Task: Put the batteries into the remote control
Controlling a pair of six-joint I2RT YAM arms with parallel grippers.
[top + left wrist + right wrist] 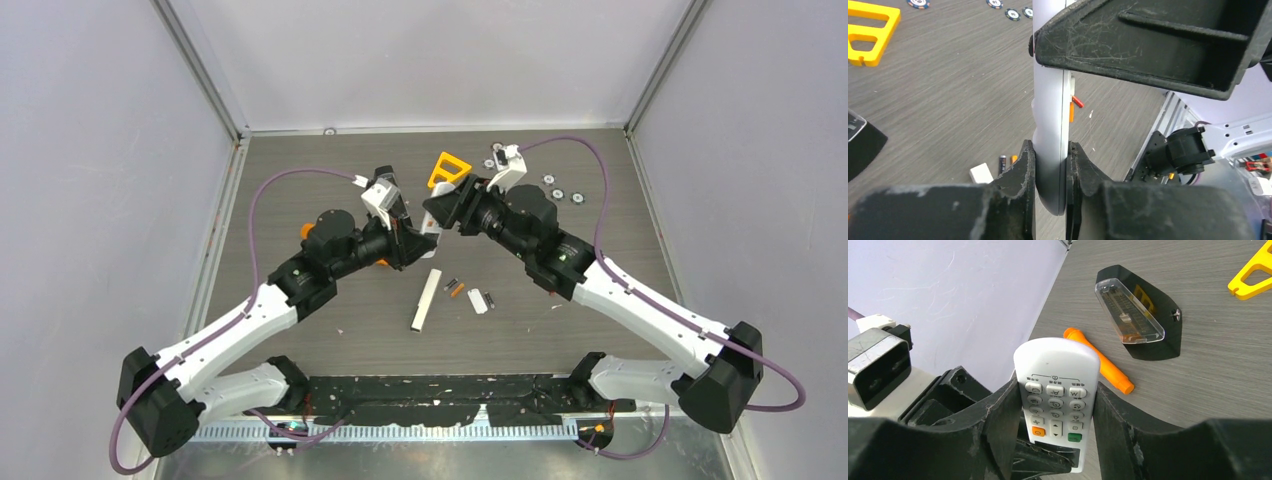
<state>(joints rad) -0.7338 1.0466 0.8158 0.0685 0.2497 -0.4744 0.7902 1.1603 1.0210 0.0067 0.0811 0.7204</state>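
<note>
The white remote control (pixel 1055 360) is held off the table between both grippers, with its button face showing in the right wrist view. My right gripper (pixel 1057 390) is opening across its width. My left gripper (pixel 1050 150) is shut on the front and back faces of its lower end (pixel 1050 100). In the top view the two grippers meet at mid-table, left (pixel 410 238) and right (pixel 440 210). On the table lie a dark grey battery (pixel 1002 162), an orange battery (pixel 1013 159) and, farther off, a red battery (pixel 1077 101). The first two show together in the top view (pixel 453 287).
A long white bar (pixel 426 300) and a small white piece (pixel 478 300) lie near the batteries. A yellow triangle (pixel 448 168) and round chips (pixel 560 188) sit at the back. An orange marker (pixel 1098 360) and a black wedge with a clear cover (pixel 1133 310) lie at the left.
</note>
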